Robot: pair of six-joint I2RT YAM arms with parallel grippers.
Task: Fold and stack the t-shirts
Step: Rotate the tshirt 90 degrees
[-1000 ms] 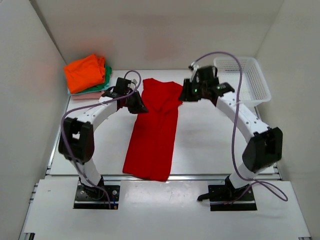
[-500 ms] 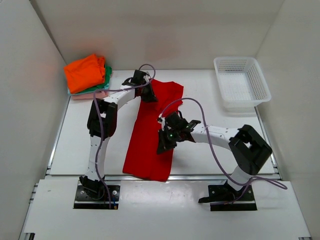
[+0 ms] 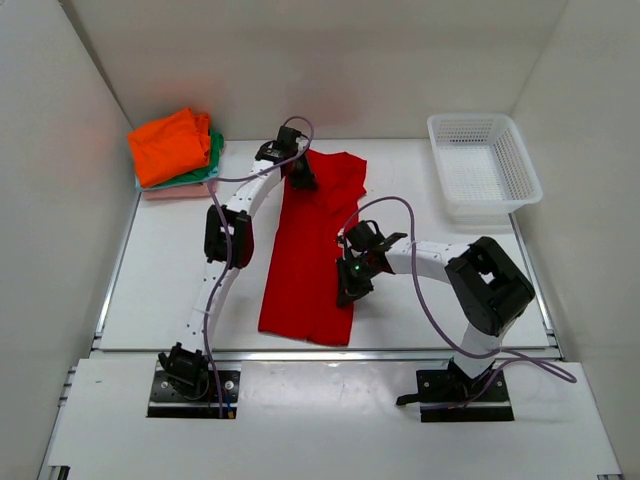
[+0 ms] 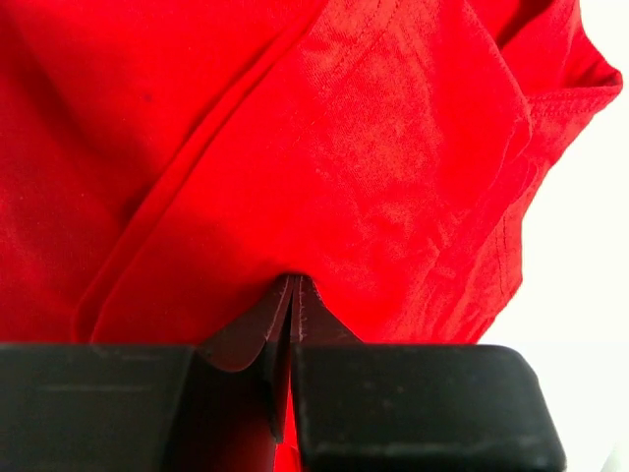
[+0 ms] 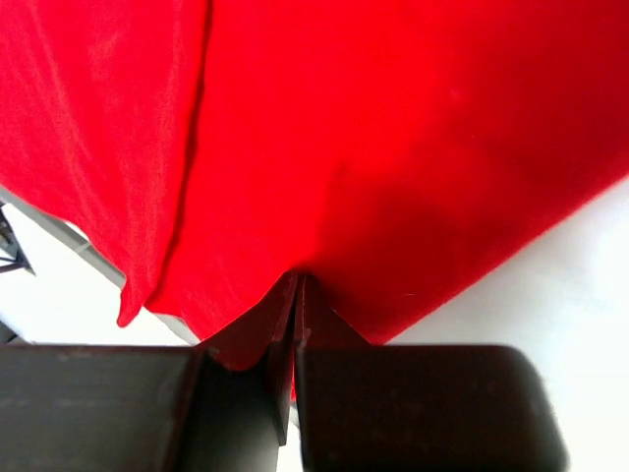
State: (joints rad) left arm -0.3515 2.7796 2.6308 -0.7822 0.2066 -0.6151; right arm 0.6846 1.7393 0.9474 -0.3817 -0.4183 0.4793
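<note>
The red t-shirt [image 3: 305,250] lies lengthwise on the table, folded into a long narrow strip. My left gripper [image 3: 302,176] is at its far left edge near the collar, shut on the cloth [image 4: 393,177]. My right gripper [image 3: 347,290] is at the strip's right edge near the front, shut on the red cloth [image 5: 393,157]. The folded orange t-shirt [image 3: 170,143] tops a stack at the back left, with the green one [image 3: 211,158] and the pale pink one [image 3: 180,188] under it.
A white mesh basket [image 3: 484,165] stands at the back right. White walls close in the table on the left, back and right. The table's front edge [image 3: 330,351] runs just past the shirt's hem.
The left gripper moved from the shirt's left side to its far collar edge. The right arm swung from the back down to the shirt's lower right edge. The hem shifted away from the front edge.
</note>
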